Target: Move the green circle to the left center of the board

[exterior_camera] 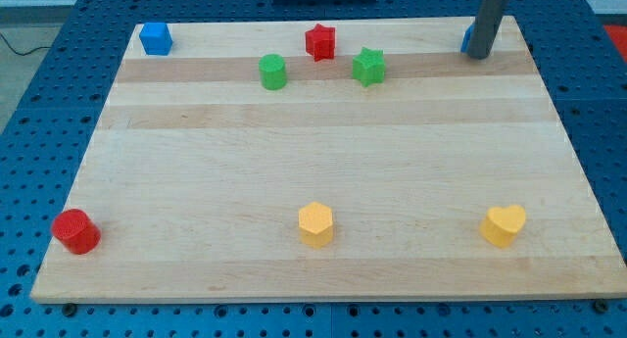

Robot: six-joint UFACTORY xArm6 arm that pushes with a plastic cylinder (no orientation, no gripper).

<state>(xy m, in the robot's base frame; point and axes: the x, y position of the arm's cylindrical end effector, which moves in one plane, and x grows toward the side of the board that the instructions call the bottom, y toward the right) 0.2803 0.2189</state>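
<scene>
Green circle (273, 72) near the worktop's (313, 162) top, between red star (319, 41) and blue cube (155, 38), rod tip (479, 56) far right, touching a blue block (467, 38), no tool fitted

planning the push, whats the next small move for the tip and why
Probably slide my tip toward the view's left, stopping just right of the green circle. It sits far off at the top right, and the green star lies between.

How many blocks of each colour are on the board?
Blue: 2, the blue cube and a blue block mostly hidden behind the rod, beside my tip
Red: 2, red star, red cylinder
Green: 2, green circle, green star
Yellow: 2, yellow hexagon, yellow heart
Total: 8
</scene>
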